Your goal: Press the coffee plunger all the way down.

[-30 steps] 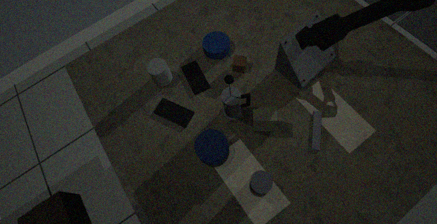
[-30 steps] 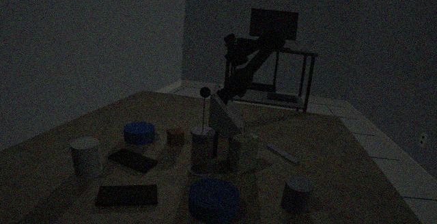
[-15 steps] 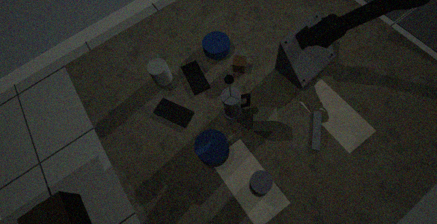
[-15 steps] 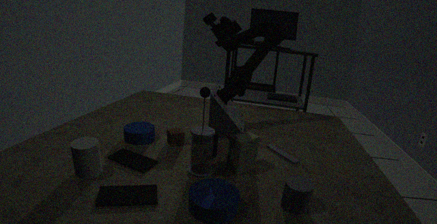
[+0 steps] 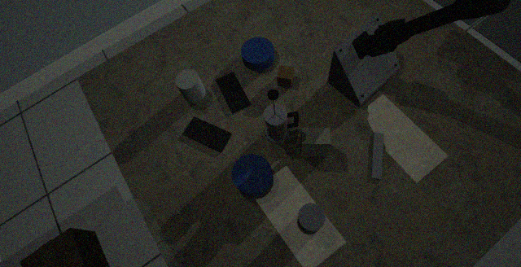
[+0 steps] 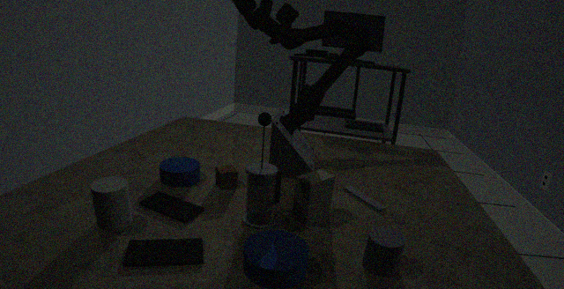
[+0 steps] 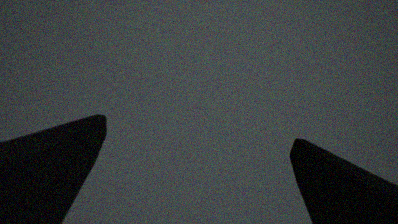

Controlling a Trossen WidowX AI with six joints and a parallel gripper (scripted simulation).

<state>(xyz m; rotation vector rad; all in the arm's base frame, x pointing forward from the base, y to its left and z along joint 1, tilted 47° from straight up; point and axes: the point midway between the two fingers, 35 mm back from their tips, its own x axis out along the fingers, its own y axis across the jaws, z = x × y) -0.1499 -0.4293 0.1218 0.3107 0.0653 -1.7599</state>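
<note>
Midway along the counter sits the coffee press, upright mid-clutter, plunger knob raised high on its rod. Way back and up, the claw is spread wide, empty. Approach hasn't really started; it needs to swing down over that knob.

A: anyone able to read any text, label or brand in these shots?

B: nope, nothing legible. Way too dark and grainy, and no writing, numbers or signs show up on any object in any view.
</note>
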